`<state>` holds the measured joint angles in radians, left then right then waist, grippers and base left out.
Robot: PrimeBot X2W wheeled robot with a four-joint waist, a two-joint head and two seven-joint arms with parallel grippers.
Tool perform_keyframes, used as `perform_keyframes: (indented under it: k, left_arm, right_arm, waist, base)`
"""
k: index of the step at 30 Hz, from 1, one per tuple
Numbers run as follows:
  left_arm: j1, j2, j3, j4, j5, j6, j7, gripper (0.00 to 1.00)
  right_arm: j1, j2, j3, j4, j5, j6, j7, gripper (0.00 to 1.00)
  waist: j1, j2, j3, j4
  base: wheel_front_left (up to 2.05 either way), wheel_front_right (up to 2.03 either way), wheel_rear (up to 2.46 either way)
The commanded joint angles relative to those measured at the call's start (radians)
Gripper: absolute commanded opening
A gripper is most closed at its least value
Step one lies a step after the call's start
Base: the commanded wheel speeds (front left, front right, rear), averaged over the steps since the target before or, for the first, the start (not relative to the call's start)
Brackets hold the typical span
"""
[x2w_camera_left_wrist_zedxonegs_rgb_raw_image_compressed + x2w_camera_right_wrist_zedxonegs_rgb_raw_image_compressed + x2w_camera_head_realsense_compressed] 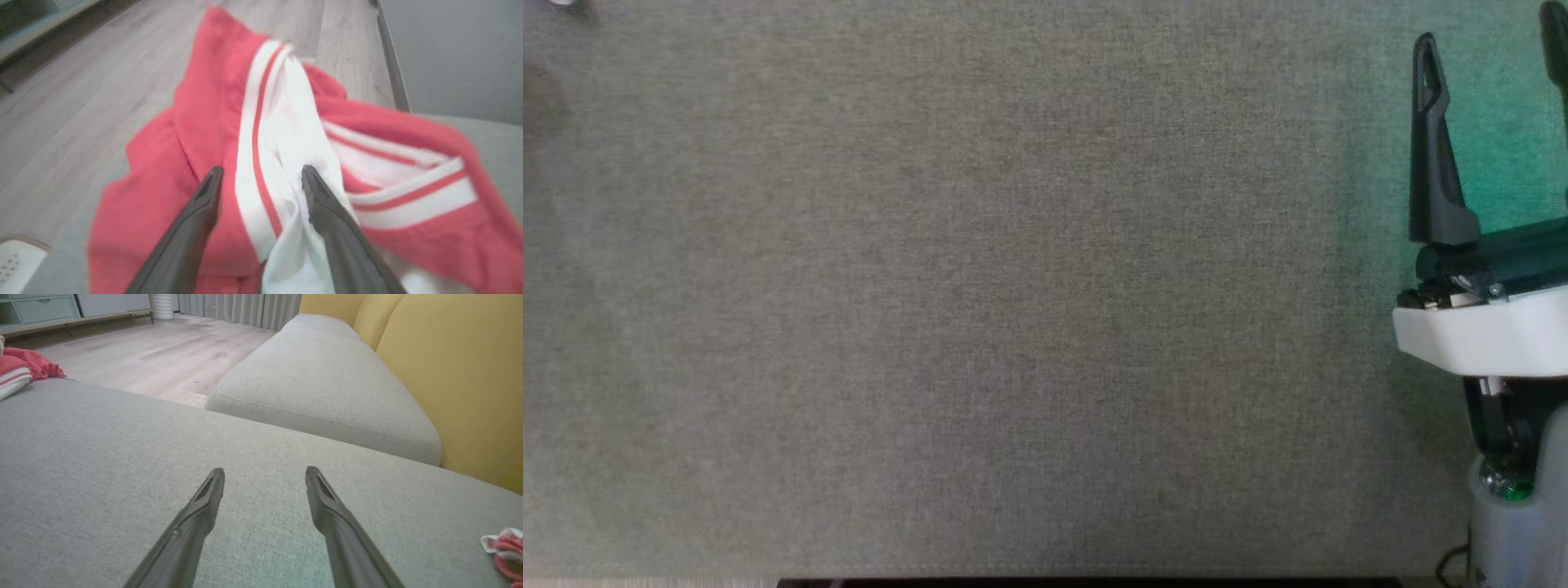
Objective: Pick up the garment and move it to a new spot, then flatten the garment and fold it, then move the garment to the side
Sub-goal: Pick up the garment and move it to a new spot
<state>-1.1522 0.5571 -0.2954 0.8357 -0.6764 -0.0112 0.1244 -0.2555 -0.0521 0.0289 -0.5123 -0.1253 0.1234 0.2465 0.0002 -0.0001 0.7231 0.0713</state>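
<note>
The garment (212,122) is red with white stripes and lies crumpled at the edge of the grey cushion, blurred in the left wrist view. My left gripper (261,173) is open right over it, with a white fold of the cloth rising between the two fingers. In the right wrist view the garment (20,369) peeks in at the far left edge of the cushion. My right gripper (264,473) hangs open over bare grey cushion with nothing between its fingers. It stands at the right edge of the head view (1490,33), fingers pointing up.
The grey fabric cushion (980,310) spreads wide under the head camera. A second grey seat cushion (322,375) and a yellow backrest (457,375) lie beyond it. A small red and white cloth (504,545) sits at the lower right. Wooden floor (155,351) borders the cushion's edge.
</note>
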Motion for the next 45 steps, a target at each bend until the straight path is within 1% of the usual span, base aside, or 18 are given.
perform_keyframes:
  k: [1,4,5,6,7,8,13,17,21,22,25,27,31,32,35,41,45]
  left_arm:
    - [-0.038,0.066,0.022,-0.008,-0.003,-0.003,0.009,1.0]
    - [-0.053,0.053,0.014,0.058,-0.006,-0.006,0.025,1.0]
    - [-0.058,0.051,0.012,0.077,-0.005,-0.005,0.024,0.84]
    - [-0.062,0.049,0.01,0.092,-0.004,-0.008,0.019,0.45]
    - [-0.066,0.047,0.009,0.106,-0.004,-0.012,0.013,0.18]
    - [-0.07,0.046,0.008,0.12,-0.005,-0.018,0.006,0.0]
    - [-0.101,0.065,0.0,0.175,0.006,-0.051,-0.046,0.0]
    - [-0.133,0.095,-0.019,0.201,0.027,-0.075,-0.081,0.0]
    - [-0.171,0.112,-0.061,0.186,0.062,-0.098,-0.106,0.0]
    - [-0.19,0.106,-0.087,0.167,0.076,-0.106,-0.104,0.0]
    - [-0.214,0.085,-0.134,0.115,0.095,-0.113,-0.073,0.0]
    - [-0.217,0.064,-0.162,0.068,0.1,-0.115,-0.048,0.0]
    - [-0.191,-0.002,-0.207,-0.042,0.1,-0.113,0.018,0.0]
    - [-0.191,-0.002,-0.207,-0.042,0.1,-0.113,0.018,0.0]
    - [-0.161,-0.066,-0.232,-0.133,0.082,-0.102,0.074,0.0]
    - [-0.091,-0.22,-0.253,-0.333,-0.003,-0.055,0.168,0.0]
    - [-0.009,-0.296,-0.243,-0.44,-0.062,0.007,0.186,0.0]
  right_arm:
    - [0.014,-0.001,0.023,-0.045,-0.006,0.007,0.001,1.0]
    - [0.015,0.0,0.02,-0.044,-0.007,0.007,-0.002,1.0]
    - [0.015,0.0,0.019,-0.043,-0.007,0.007,-0.004,1.0]
    - [0.015,0.0,0.017,-0.042,-0.008,0.007,-0.005,1.0]
    - [0.013,0.0,0.016,-0.04,-0.009,0.007,-0.007,1.0]
    - [0.011,0.0,0.014,-0.038,-0.009,0.007,-0.01,1.0]
    - [-0.002,0.001,0.016,-0.003,0.002,0.007,-0.035,1.0]
    - [-0.011,0.001,0.019,0.05,0.029,0.007,-0.064,1.0]
    - [-0.01,0.002,0.011,0.12,0.068,0.007,-0.1,1.0]
    - [-0.001,0.002,0.003,0.157,0.088,0.007,-0.119,1.0]
    - [0.02,0.002,-0.006,0.212,0.121,0.007,-0.147,1.0]
    - [0.039,0.002,-0.009,0.249,0.144,0.007,-0.167,1.0]
    - [0.081,0.002,-0.006,0.317,0.191,0.007,-0.205,1.0]
    - [0.081,0.002,-0.006,0.317,0.191,0.007,-0.205,1.0]
    - [0.113,0.002,-0.003,0.36,0.22,0.007,-0.228,1.0]
    - [0.158,0.002,-0.001,0.434,0.269,0.007,-0.273,1.0]
    - [0.17,0.002,0.002,0.463,0.288,0.007,-0.296,1.0]
  waist:
    - [-0.0002,0.0001,0.02,-0.009]
    - [-0.0002,0.0001,0.026,-0.01]
    - [-0.0002,0.0001,0.026,-0.01]
    - [-0.0002,0.0001,0.025,-0.011]
    - [-0.0002,0.0001,0.024,-0.01]
    - [-0.0002,0.0001,0.022,-0.009]
    - [-0.0002,0.0001,-0.012,-0.007]
    - [-0.0002,0.0001,-0.077,-0.012]
    - [-0.0002,0.0001,-0.175,-0.024]
    - [-0.0002,0.0001,-0.231,-0.029]
    - [-0.0002,0.0001,-0.32,-0.039]
    - [-0.0002,0.0001,-0.381,-0.05]
    - [-0.0002,0.0001,-0.498,-0.083]
    - [-0.0002,0.0001,-0.498,-0.083]
    - [-0.0002,0.0001,-0.569,-0.111]
    - [-0.0002,0.0001,-0.651,-0.155]
    - [-0.0002,0.0001,-0.659,-0.172]
  base:
    - [0.0,0.0,0.0]
    - [0.0,0.0,0.0]
    - [0.0,0.0,0.0]
    - [0.0,0.0,0.0]
    - [0.0,0.0,0.0]
    - [0.0,0.0,0.0]
    - [0.0,0.0,0.0]
    - [0.0,0.0,0.0]
    - [0.0,0.0,0.0]
    - [0.0,0.0,0.0]
    - [0.0,0.0,0.0]
    - [0.0,0.0,0.0]
    - [0.0,0.0,0.0]
    - [0.0,0.0,0.0]
    - [0.0,0.0,0.0]
    - [0.0,0.0,0.0]
    - [0.0,0.0,0.0]
